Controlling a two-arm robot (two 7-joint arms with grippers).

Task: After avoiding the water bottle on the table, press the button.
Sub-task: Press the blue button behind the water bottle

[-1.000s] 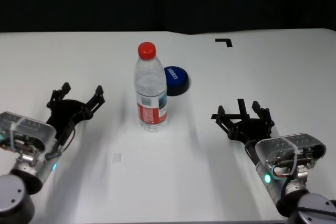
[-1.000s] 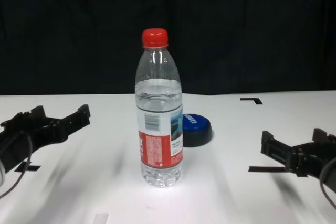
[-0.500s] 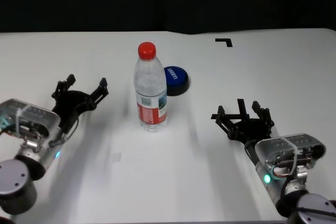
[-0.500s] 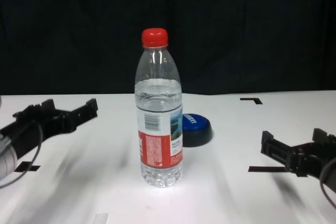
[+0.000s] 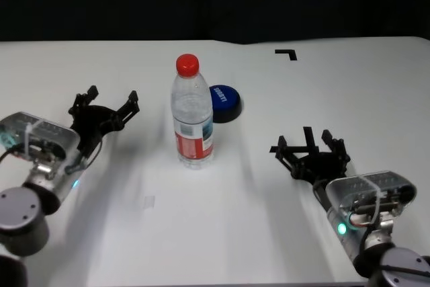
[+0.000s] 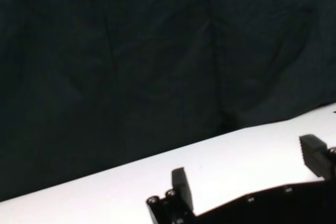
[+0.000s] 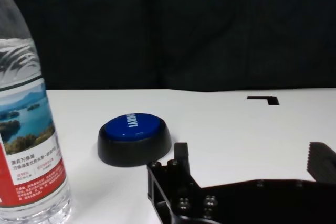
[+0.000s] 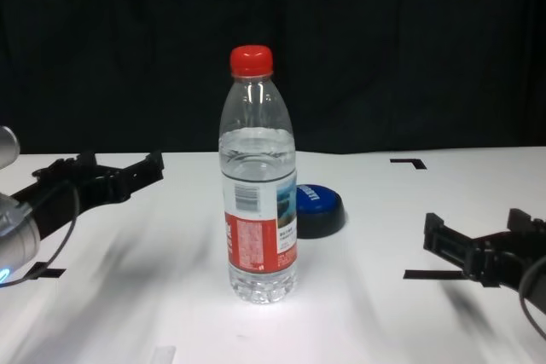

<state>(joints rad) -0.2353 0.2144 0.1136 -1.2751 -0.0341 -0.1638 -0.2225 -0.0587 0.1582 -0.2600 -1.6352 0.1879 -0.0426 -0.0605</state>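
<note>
1. The counter [image 5: 222,226] is the biggest thing here. It is flat and white, and a dark curtain [image 8: 384,40] hangs behind its far edge. Short black tape marks [image 5: 287,52] sit on it, one of them near the far right corner.

2. The water bottle [image 5: 193,113] stands upright near the middle of the counter. It is tall and clear, with a red cap and a red-and-white label. In the chest view it rises well above everything else [image 8: 259,185].

3. The left hand [image 5: 105,107] is out to the left of the water bottle and apart from it, and touches nothing. Its fingers [image 5: 132,102] are spread wide with nothing between them. In the chest view the left hand [image 8: 107,170] hangs a little above the counter.

4. The right hand [image 5: 308,150] is on the right side of the counter, nearer the robot, well apart from the water bottle. Its fingers are spread too, and it holds nothing.

5. The button [image 5: 225,102] is the smallest thing. It is low and round, with a blue top, small white letters and a black base. It sits just behind the water bottle, a bit to the right, with the bottle covering part of it. The right wrist view shows the button [image 7: 134,138] whole, with the counter bare around it and no hand on it.
</note>
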